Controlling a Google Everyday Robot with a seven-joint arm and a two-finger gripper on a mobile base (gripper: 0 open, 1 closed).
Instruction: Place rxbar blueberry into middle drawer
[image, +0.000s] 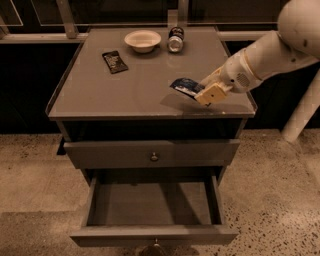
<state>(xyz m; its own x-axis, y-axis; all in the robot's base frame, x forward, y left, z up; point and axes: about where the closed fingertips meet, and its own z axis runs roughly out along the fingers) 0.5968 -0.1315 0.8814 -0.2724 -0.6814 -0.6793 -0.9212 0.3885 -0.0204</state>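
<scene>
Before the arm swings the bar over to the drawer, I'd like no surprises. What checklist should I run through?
1. rxbar blueberry in the claw: ok, held at the right side of the cabinet top, tilted, shadow beneath.
2. Middle drawer pulled open: ok.
3. Room inside that drawer: ok, the floor shows bare.
4. Top drawer shut, not overhanging the opening: ok.
5. Black packet, bowl and can apart from the claw: ok, all toward the back.
6. Grip firm enough for the carry: cannot tell.
</scene>
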